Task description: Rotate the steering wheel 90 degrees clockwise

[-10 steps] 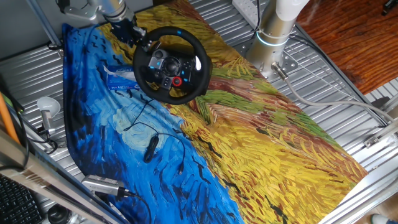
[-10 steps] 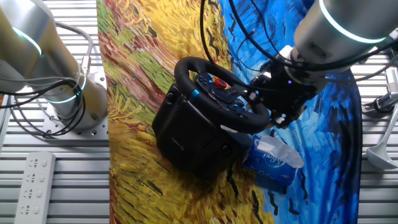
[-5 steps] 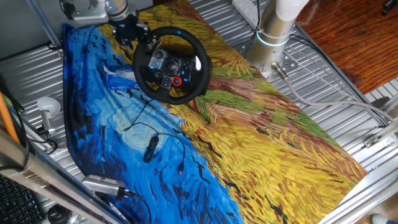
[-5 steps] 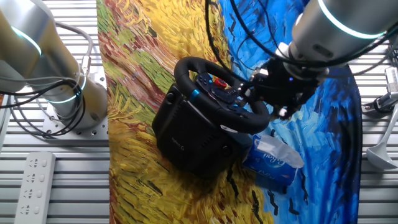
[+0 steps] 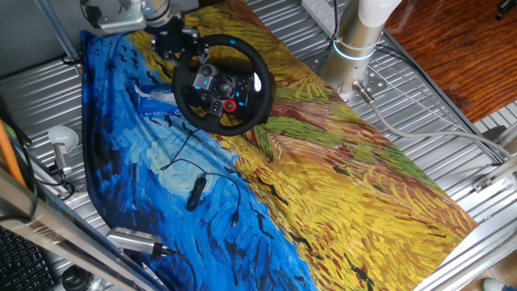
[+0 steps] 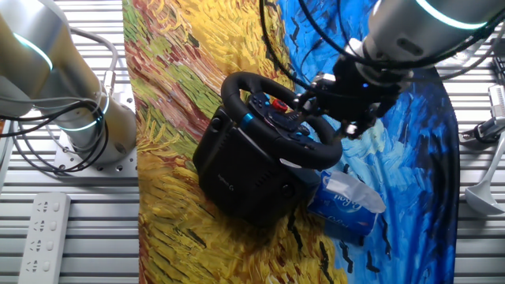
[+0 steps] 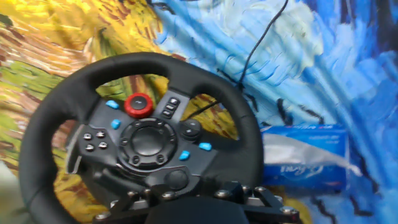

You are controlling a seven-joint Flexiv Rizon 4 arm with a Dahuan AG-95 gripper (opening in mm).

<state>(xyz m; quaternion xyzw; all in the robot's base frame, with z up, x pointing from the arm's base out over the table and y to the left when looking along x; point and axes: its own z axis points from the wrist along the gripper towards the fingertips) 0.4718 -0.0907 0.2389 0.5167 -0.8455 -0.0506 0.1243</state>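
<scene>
Claw (image 6: pixel 327 110) at the steering wheel's (image 5: pixel 222 83) far-left rim — grip state unclear, fingers hidden. Wheel sits tilted on its base, far end of painted cloth (image 5: pixel 339 194). Risk: loose contact slips off rim, or base shifts

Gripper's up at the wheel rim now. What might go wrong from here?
The gripper sits at the steering wheel rim; whether it is clamped cannot be told, so it might slip on turning. The tissue pack lies against the wheel base and might get pushed. The thin black cable trails over the painted cloth nearby and might snag the arm.
</scene>
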